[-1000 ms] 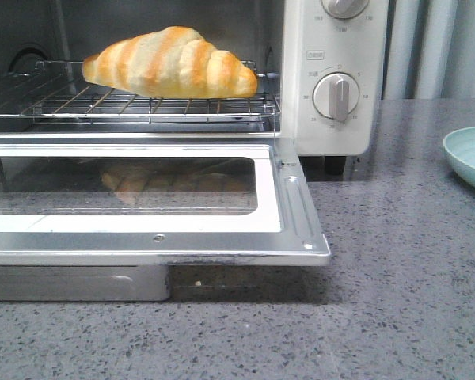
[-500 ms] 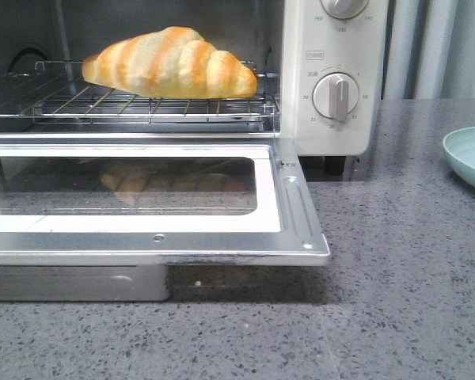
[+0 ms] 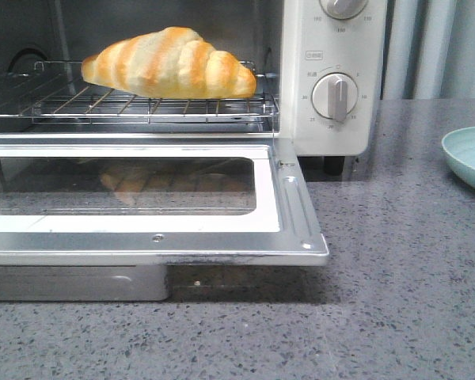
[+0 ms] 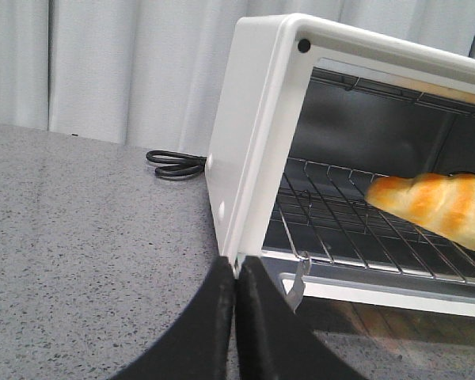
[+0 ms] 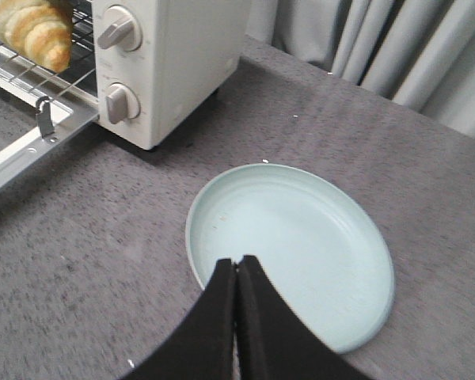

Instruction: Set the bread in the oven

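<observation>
oven point(image 3: 332, 79) top and left side cropped, plate point(image 3: 469, 154) cut by frame edge

Grey speckled table point(image 3: 396, 301) carries oven point(image 3: 332, 79), green plate point(image 3: 469, 158), prob. a black cord point(image 4: 174, 165) behind

I see glossy bread point(image 3: 170, 63) on a shiny metal wire rack point(image 3: 142, 107), above my speckled, stone-like table point(image 3: 396, 261).

Low close front; wrists flanking oven point(image 3: 332, 79)
</observation>
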